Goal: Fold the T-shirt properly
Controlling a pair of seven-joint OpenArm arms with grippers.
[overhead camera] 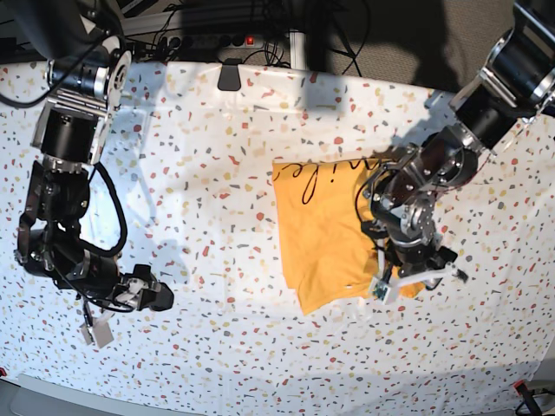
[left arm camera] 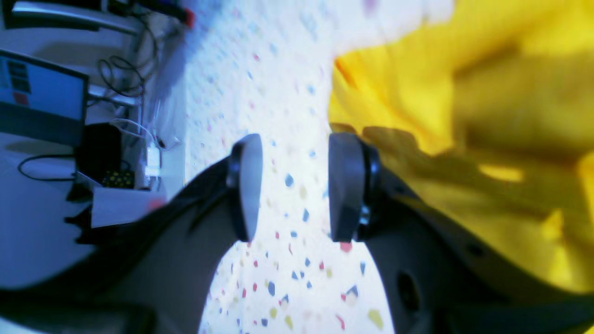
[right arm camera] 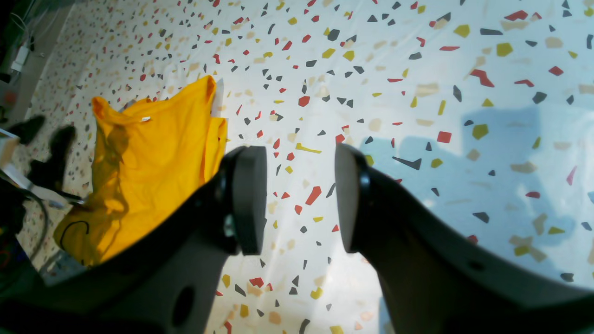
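The orange-yellow T-shirt lies partly folded in the middle of the table, black cursive lettering along its far edge. My left gripper hovers at the shirt's near right edge. In the left wrist view it is open with only the table cover between its fingers, and the shirt lies just beside the right finger. My right gripper is far off to the left, near the front. Seen from the right wrist, it is open and holds nothing, well away from the shirt.
A white cover speckled with coloured chips spans the whole table. A monitor, cables and small boxes sit beyond the table's edge in the left wrist view. A black clamp and a power strip are at the back edge.
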